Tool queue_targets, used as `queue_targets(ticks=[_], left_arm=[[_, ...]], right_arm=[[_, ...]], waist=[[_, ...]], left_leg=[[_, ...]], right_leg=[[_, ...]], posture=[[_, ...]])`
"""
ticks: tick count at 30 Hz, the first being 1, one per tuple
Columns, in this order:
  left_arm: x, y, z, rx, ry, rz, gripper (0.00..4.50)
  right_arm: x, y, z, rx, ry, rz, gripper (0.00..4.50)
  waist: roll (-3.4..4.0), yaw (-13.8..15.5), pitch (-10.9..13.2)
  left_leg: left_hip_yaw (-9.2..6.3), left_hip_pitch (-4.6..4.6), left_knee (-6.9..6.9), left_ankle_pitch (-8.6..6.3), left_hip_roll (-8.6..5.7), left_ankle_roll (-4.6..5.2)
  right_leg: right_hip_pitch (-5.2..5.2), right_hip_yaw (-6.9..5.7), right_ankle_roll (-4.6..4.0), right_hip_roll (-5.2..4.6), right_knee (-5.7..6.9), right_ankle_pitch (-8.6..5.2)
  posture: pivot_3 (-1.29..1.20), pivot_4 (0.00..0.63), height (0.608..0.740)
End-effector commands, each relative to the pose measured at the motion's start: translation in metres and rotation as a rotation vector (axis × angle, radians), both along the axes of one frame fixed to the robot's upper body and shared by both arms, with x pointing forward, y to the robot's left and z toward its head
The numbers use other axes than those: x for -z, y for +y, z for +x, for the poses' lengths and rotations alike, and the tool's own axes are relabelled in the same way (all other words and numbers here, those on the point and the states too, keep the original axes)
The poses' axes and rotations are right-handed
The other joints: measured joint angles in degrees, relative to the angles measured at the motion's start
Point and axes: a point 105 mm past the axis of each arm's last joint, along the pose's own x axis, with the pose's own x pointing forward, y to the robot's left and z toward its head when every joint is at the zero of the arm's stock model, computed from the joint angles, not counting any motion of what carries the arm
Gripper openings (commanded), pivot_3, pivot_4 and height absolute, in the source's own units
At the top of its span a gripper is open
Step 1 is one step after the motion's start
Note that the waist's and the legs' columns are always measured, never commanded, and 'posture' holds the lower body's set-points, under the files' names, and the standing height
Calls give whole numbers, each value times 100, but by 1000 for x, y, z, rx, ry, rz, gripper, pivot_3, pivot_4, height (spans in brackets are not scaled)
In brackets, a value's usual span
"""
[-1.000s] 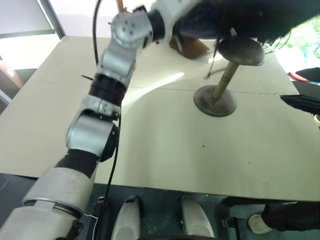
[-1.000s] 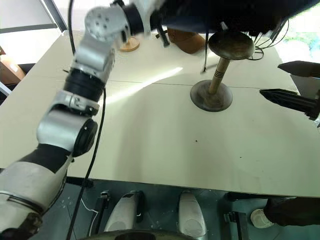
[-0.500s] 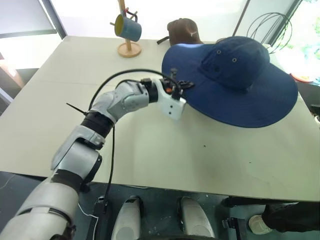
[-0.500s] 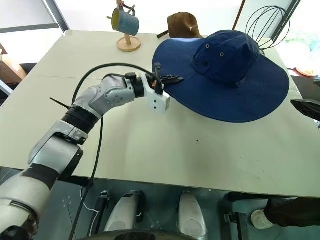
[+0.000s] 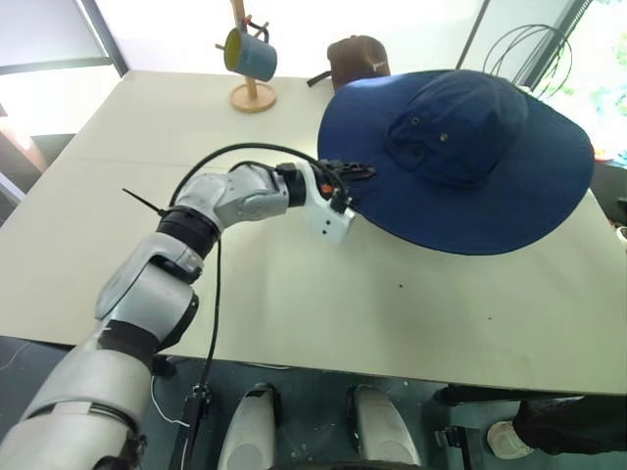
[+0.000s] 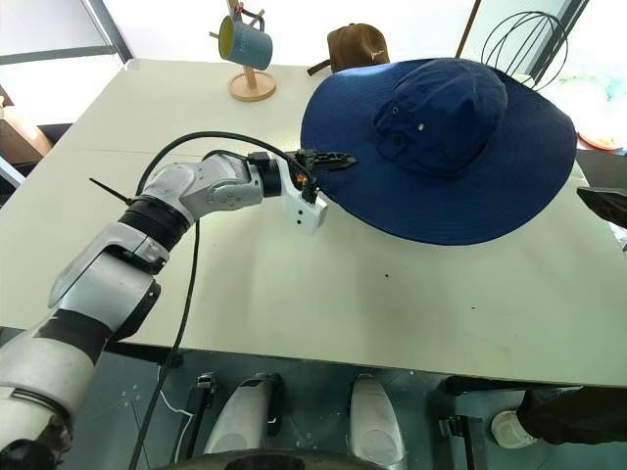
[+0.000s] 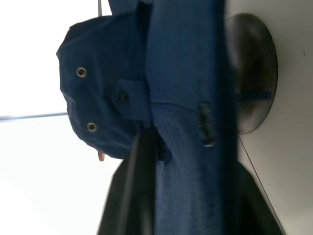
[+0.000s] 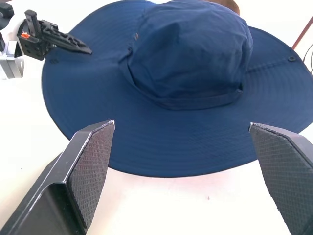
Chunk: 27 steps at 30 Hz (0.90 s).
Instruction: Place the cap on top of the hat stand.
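Cap (image 5: 460, 147): navy, wide floppy brim, soft crown. Now sits level over the hat stand, crown uppermost, brim spread all round and hanging clear above the worktop (image 5: 294, 323). A second ago it was held high, above the bare padded top; half a second ago it was already down but drooped toward the near side. It has since settled flatter.

Hat stand (image 7: 252, 78): hidden under the brim from the head camera; the left wrist view catches its round dark base beneath the brim edge.

Left gripper (image 6: 328, 157): at the brim's rim on the robot's left, fingers on either side of the fabric edge, one above and one below. They appear to be parting; whether the cloth is still pinched or already let go cannot be told.

Right gripper (image 8: 181, 171): fingers spread wide, holding nothing, standing off from the near brim.

Also on the worktop, far side: mug tree with blue mug (image 5: 250, 54); brown baseball cap (image 5: 358, 59), just behind the brim.

Judgement: placement looks essentially done; remaining work is to free the brim and draw the left arm away without dragging the cap askew.
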Motion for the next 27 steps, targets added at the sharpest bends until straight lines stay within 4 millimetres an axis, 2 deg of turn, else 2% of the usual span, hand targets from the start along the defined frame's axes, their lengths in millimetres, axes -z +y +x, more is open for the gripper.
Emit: queue_targets(ticks=[1,3,4,8,9,11,12,15,18,20,23,27], left_arm=[[-29,1,-7,45,-69,-44,3417],[-30,10,-11,55,-73,-27,4434],[-30,14,-12,54,-68,-19,4476],[-44,43,-18,15,-4,-42,4476],[-50,58,-17,-39,87,-85,4476],[-58,85,-24,-96,322,-166,4476],[-60,92,-30,-95,421,-186,4476],[-73,133,-47,-157,902,-296,4476],[-88,164,-61,-203,1229,-372,4476],[-102,180,-66,-217,1337,-423,4476],[-126,198,-77,-176,1404,-467,4476],[-129,208,-83,-214,1430,-423,4476]], right_arm=[[-10,4,1,-23,-42,-29,4500],[-10,4,3,-33,-42,-33,4500],[-10,4,4,-37,-41,-34,4500],[-9,2,8,-46,-30,-58,4500],[-10,1,9,-49,-28,-62,4500],[-10,-3,12,-51,-19,-81,4500],[-10,-4,13,-52,-15,-89,4500],[-10,-9,17,-62,-3,-115,4500],[-12,-11,22,-76,-2,-128,4500],[-14,-11,27,-92,-4,-131,4500],[-15,-9,34,-118,-6,-140,4500],[-16,-7,45,-144,-10,-149,4500]], waist=[[0,-1,0],[0,-6,0],[0,-8,0],[3,-20,-2],[3,-21,-2],[9,-52,-3],[9,-61,-3],[9,-59,-2],[9,-75,-1],[11,-61,-2],[8,-54,0],[10,-114,-1]], left_leg=[[0,0,0,0,0,0],[0,0,0,0,0,0],[0,0,0,0,0,0],[0,2,-2,0,1,0],[0,2,-2,0,1,0],[1,3,-4,0,2,0],[1,4,-4,0,4,0],[0,5,-2,1,8,1],[0,9,3,1,8,2],[0,15,8,1,6,2],[0,19,11,1,6,2],[0,16,2,1,6,2]], right_leg=[[0,0,0,0,1,0],[0,0,0,0,2,0],[0,0,0,0,2,0],[0,1,0,0,3,1],[0,0,0,0,4,1],[-1,1,0,0,7,1],[-1,1,0,-1,11,1],[-3,0,-1,3,23,1],[1,0,-5,2,24,-2],[11,0,-24,1,22,-13],[17,0,-25,1,17,-14],[10,0,-25,2,14,-14]], posture=[[0,150,738],[0,150,738],[0,150,738],[0,150,738],[0,150,738],[0,150,738],[0,150,738],[0,150,738],[0,150,738],[0,150,738],[0,150,738],[0,150,738]])
